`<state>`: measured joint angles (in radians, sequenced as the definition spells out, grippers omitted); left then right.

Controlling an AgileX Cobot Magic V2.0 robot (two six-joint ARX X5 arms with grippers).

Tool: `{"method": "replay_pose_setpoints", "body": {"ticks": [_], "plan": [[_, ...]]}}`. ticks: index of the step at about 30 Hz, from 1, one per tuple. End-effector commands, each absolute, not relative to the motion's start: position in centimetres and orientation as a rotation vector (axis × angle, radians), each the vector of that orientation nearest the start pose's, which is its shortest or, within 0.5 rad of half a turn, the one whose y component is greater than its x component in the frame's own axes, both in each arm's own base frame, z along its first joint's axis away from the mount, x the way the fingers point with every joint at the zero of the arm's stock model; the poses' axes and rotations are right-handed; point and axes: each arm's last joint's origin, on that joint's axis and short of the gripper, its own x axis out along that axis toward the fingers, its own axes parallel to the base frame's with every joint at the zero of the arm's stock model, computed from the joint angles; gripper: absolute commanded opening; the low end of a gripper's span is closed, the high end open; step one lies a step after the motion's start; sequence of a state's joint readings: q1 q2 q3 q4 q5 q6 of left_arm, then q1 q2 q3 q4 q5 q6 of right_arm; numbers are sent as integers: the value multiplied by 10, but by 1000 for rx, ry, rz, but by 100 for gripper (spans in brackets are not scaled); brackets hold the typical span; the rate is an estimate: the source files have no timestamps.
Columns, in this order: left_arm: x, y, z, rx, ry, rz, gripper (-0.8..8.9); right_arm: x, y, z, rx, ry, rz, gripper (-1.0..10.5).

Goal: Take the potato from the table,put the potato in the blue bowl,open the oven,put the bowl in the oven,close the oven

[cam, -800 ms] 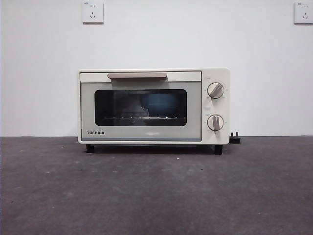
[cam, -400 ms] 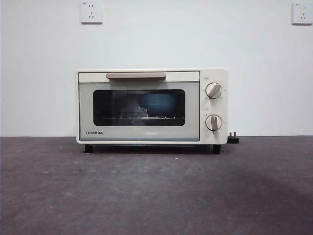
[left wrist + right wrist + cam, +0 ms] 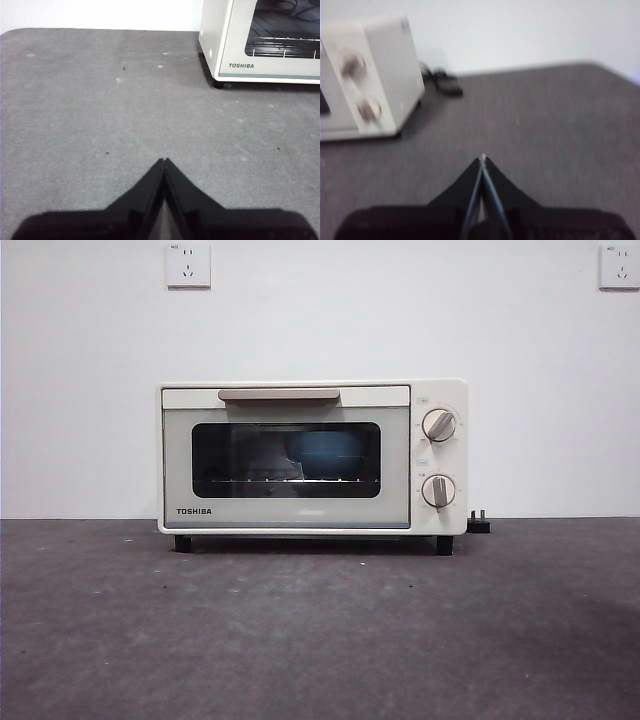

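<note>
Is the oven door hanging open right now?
No, the oven door is shut flat, with the blue bowl visible behind its dark glass.

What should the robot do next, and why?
Probably nothing more than keep both arms back. The oven door looks closed, the blue bowl shows behind its glass, and the left gripper and right gripper are shut over bare table.

- "TOSHIBA" stands in dark capitals on the lower left corner of the oven [image 3: 312,457] door, below the window, in the front view.
- The left wrist view shows the same "TOSHIBA" word on that door corner [image 3: 241,65].
- Small markings ring the two knobs [image 3: 439,425], too tiny to read.
</note>
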<state>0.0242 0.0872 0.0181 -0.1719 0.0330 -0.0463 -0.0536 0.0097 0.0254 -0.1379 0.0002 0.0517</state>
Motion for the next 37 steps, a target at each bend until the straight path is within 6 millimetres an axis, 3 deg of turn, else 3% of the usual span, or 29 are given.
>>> {"method": "replay_pose_setpoints", "body": {"ticks": [1,37], "plan": [[100,2,144,-60,247,1,-4,96,-5,149,38,183,-59,1],[100,2,143,-60,249,1,-4,96,-5,150,-21,180,-42,1]]}}
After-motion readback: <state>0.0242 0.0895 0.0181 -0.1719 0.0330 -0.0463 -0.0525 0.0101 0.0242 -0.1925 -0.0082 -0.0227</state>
